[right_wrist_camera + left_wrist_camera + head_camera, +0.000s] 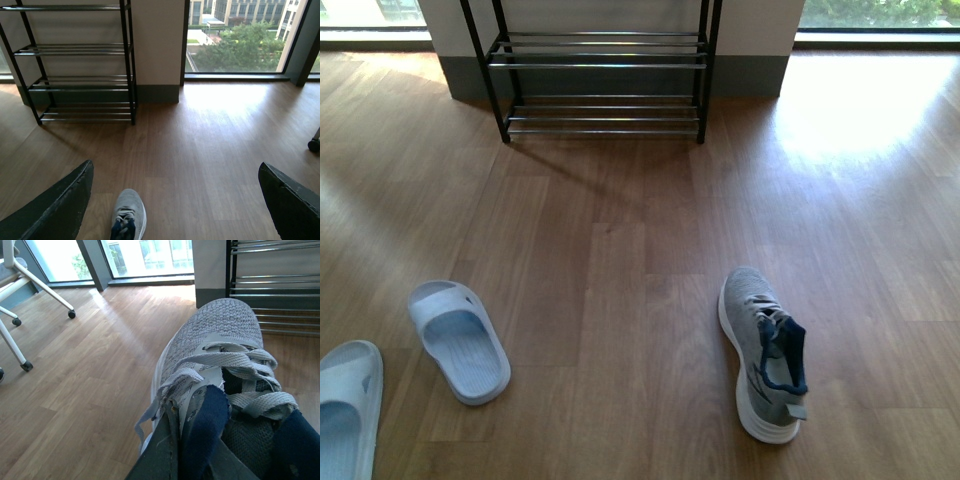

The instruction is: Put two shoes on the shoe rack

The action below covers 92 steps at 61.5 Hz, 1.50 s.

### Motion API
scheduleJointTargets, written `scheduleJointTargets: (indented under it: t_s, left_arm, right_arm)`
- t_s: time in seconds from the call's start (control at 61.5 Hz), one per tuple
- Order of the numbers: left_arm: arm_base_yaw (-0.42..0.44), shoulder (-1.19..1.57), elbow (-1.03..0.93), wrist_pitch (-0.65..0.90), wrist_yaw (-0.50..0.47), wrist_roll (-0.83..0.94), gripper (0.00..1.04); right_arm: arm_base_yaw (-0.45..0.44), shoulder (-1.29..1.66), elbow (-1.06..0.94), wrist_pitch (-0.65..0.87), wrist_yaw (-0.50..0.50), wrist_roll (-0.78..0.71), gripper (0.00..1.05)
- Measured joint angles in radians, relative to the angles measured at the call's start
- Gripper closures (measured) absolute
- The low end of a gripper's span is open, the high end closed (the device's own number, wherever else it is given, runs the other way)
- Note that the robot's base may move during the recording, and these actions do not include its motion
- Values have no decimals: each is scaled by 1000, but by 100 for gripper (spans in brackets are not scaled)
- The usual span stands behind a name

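Note:
In the left wrist view a grey knit sneaker [215,355] with a navy collar fills the frame, toe towards the shoe rack [272,285]. My left gripper [192,445] is shut on its collar and tongue. A second grey sneaker [763,355] lies on the floor at the right of the front view, and it also shows in the right wrist view as the sneaker [128,217] between and beyond the wide-open fingers of my right gripper [172,200]. Two pale blue slide sandals [458,338] [347,405] lie at the left. The shoe rack [600,65] stands against the far wall. Neither arm shows in the front view.
The wooden floor [620,260] stretches between the shoes and the rack. A white wheeled chair base [30,285] stands by the windows in the left wrist view. Another caster [314,145] shows at the edge of the right wrist view.

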<state>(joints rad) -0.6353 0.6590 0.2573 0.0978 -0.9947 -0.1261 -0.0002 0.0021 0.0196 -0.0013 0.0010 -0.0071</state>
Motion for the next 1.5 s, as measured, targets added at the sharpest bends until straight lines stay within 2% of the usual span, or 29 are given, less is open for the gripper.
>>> scheduleJointTargets:
  t_s: [0.455, 0.52, 0.569, 0.666, 0.861, 1.024, 1.235, 1.495]
  left_arm:
    - [0, 0, 0, 0, 2, 0, 103]
    - [0, 0, 0, 0, 2, 0, 103]
    - [0, 0, 0, 0, 2, 0, 103]
    - [0, 0, 0, 0, 0, 0, 103]
    - [0, 0, 0, 0, 0, 0, 103]
    - [0, 0, 0, 0, 0, 0, 103]
    - [0, 0, 0, 0, 0, 0, 103]
    - [0, 0, 0, 0, 0, 0, 103]
  right_arm:
    - [-1, 3, 0, -1, -9, 4, 9]
    - [-45, 82, 12, -6, -208, 68, 9]
    - [-33, 210, 18, 65, -290, 93, 9]
    - [24, 486, 47, 257, -277, 87, 9]
    - [115, 1201, 239, 659, -165, 36, 9]
    - [146, 1806, 411, 806, -125, -14, 9]
    - [130, 2226, 576, 852, -81, -34, 9]
    - [76, 2424, 742, 815, -65, -39, 9]
